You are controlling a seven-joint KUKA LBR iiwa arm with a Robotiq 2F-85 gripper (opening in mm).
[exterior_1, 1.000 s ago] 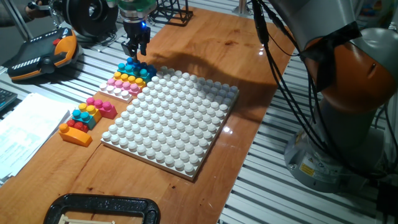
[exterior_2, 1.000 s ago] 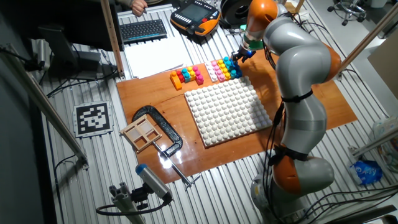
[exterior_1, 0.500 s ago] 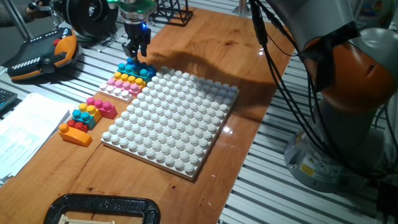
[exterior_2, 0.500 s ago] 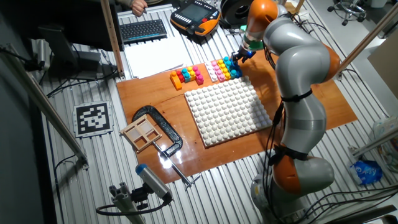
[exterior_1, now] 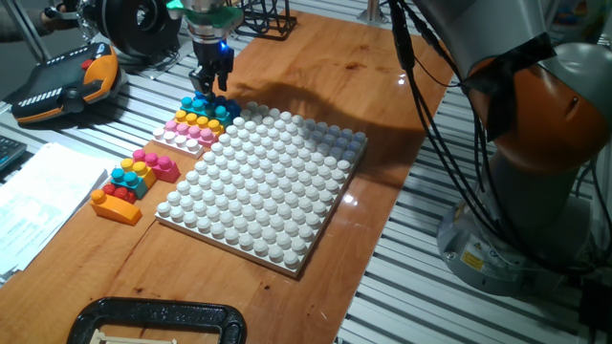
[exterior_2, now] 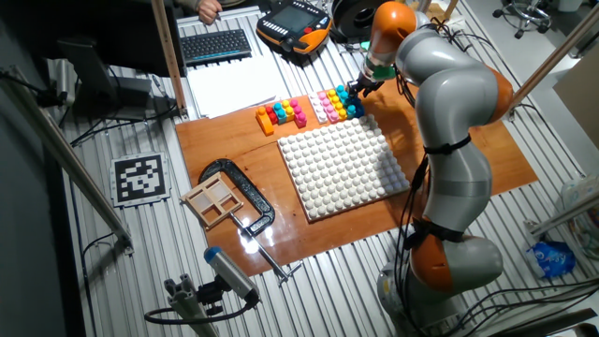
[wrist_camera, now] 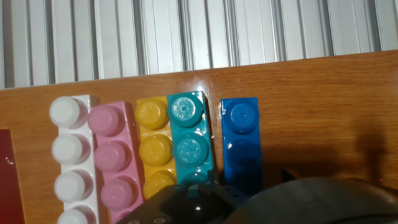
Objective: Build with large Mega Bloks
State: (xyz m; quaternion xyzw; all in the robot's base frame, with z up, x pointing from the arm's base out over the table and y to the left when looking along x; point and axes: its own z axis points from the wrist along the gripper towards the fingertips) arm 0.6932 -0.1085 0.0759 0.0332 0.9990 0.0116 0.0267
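Observation:
A row of large Mega Bloks lies side by side on the wooden board beside the white baseplate (exterior_1: pixel 268 182). In the hand view they are a white brick (wrist_camera: pixel 68 162), a pink brick (wrist_camera: pixel 112 155), a yellow brick (wrist_camera: pixel 154 149), a cyan brick (wrist_camera: pixel 189 140) and a dark blue brick (wrist_camera: pixel 241 137). My gripper (exterior_1: pixel 211 86) hangs just above the cyan (exterior_1: pixel 199 102) and dark blue (exterior_1: pixel 226 107) bricks. Its dark body (wrist_camera: pixel 205 196) hides their near ends. The gap between the fingers does not show. A second small stack of bricks (exterior_1: pixel 132 182) lies further left.
A teach pendant (exterior_1: pixel 67 86) lies at the back left and papers (exterior_1: pixel 38 201) at the left. A black clamp (exterior_1: pixel 163 320) and a wooden tray (exterior_2: pixel 215 198) sit at the board's near end. The arm's base (exterior_1: pixel 535 172) stands at the right.
My gripper has moved slightly down over the brick row. The bricks have not moved.

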